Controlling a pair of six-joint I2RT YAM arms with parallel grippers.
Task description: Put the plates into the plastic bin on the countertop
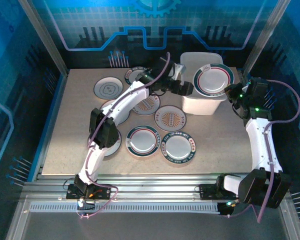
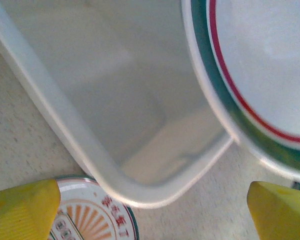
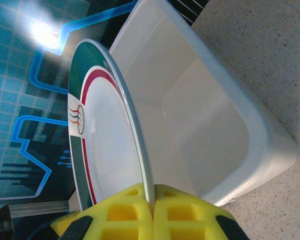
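Blue circuit-pattern wall panels (image 1: 150, 30); metal corner posts (image 1: 42, 35); glare (image 3: 42, 31) on backdrop.

Overhead camera looks down; both wrist cameras closely share plastic bin (image 2: 120, 100).

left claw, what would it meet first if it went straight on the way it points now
Probably the plastic bin: its corner rim lies between the fingers of the open left claw, with the bin's inside beyond. The green-rimmed plate sits off to one side. Depth is unclear.

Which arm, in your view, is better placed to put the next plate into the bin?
Right: the right gripper is shut on a green-rimmed plate over the plastic bin; the left gripper is open, empty.
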